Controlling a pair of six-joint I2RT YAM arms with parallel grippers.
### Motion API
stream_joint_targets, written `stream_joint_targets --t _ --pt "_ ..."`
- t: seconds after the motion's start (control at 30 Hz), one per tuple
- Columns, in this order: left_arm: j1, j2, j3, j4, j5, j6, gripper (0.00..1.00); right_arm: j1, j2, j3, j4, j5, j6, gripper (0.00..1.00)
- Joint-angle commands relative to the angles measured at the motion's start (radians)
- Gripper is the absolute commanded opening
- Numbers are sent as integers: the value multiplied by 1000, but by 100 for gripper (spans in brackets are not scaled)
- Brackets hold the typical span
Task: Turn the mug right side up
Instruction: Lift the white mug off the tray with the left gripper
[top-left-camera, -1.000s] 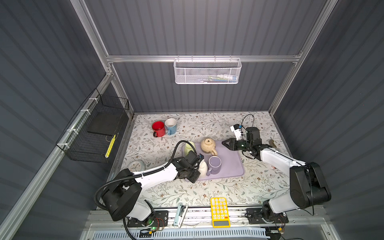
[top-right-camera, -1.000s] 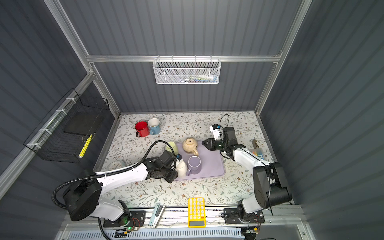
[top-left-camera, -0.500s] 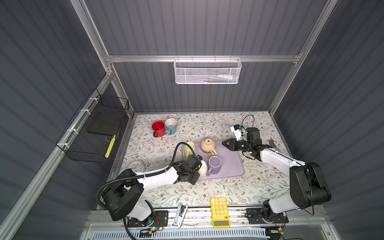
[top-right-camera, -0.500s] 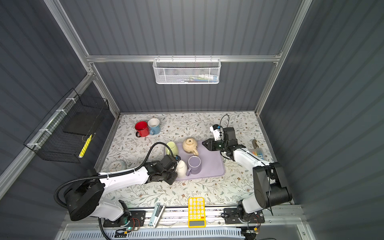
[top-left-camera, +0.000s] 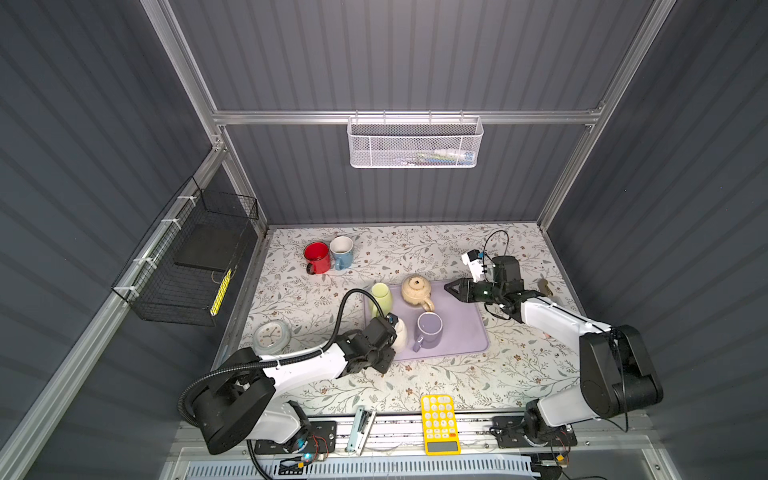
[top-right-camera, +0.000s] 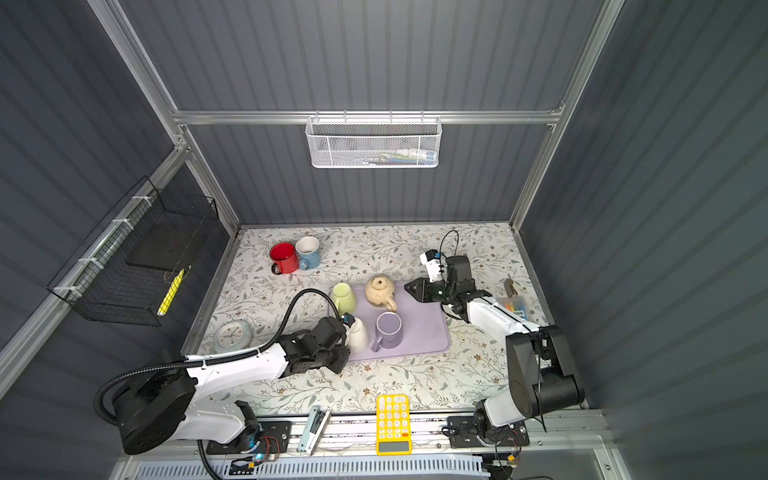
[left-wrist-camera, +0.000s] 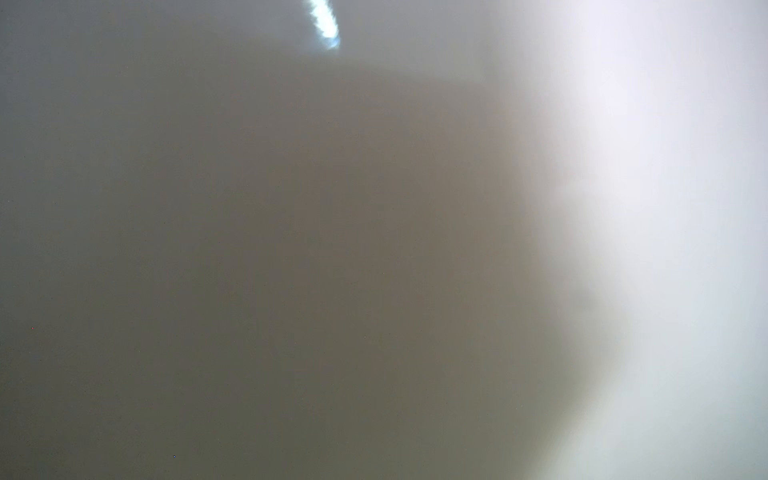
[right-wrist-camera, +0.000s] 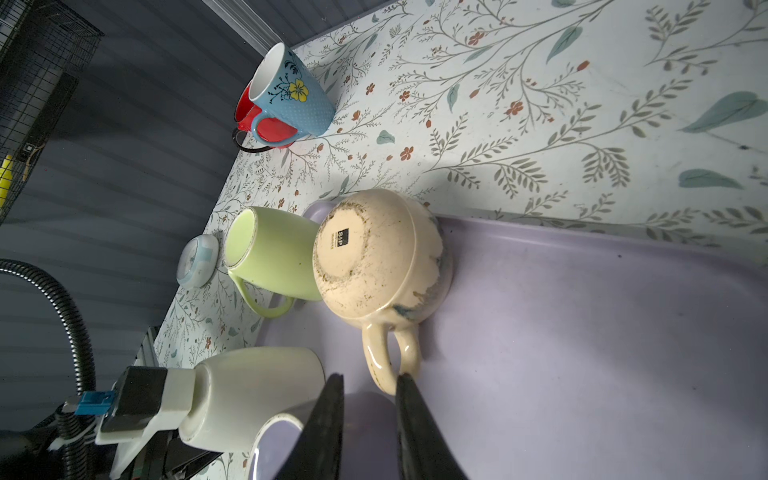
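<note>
A white mug (top-left-camera: 401, 337) (top-right-camera: 359, 336) (right-wrist-camera: 257, 395) stands upside down at the left edge of the purple tray (top-left-camera: 461, 332) (top-right-camera: 424, 328) (right-wrist-camera: 582, 332). My left gripper (top-left-camera: 388, 351) (top-right-camera: 338, 351) is pressed against its front left side; its jaws are hidden, and the left wrist view is filled by a blurred pale surface. A beige round mug (top-left-camera: 415, 289) (right-wrist-camera: 374, 257) also stands base up at the tray's back. My right gripper (top-left-camera: 449, 287) (top-right-camera: 409, 287) (right-wrist-camera: 368, 380) hovers over the tray's back right, jaws slightly parted, holding nothing.
On the tray, a purple mug (top-left-camera: 430, 328) (right-wrist-camera: 282, 440) stands upright beside the white one, and a green mug (top-left-camera: 381, 296) (right-wrist-camera: 270, 253) stands at the back left corner. Red (top-left-camera: 318, 257) and blue (top-left-camera: 341, 249) mugs are at the back left. A clock (top-left-camera: 272, 336) and yellow calculator (top-left-camera: 439, 424) lie near the front.
My left wrist has sunk lower and slid a little toward the front, staying against the white mug. The mug has shifted a little to the left; the right arm has not moved.
</note>
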Motion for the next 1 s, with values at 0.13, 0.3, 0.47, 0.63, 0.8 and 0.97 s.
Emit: stream_joint_targets --t 0.13,0.3,0.47,0.63,0.8,0.97 --pt "-8 -29 -33 91 6 -22 17 -2 -35 -15 13 13 15 25" --pt "-8 -38 -28 119 6 -19 17 -2 -44 -18 11 18 20 25" --pt "-7 -63 -16 136 14 -16 15 -2 -48 -19 11 20 25 24" --pt "-8 -87 3 128 25 -12 13 -2 -50 -19 13 18 28 24" --pt "-8 -130 13 120 18 -8 12 -2 -53 -19 14 17 30 24" --pt "-6 -173 57 91 6 16 11 -2 -54 -19 16 16 32 24"
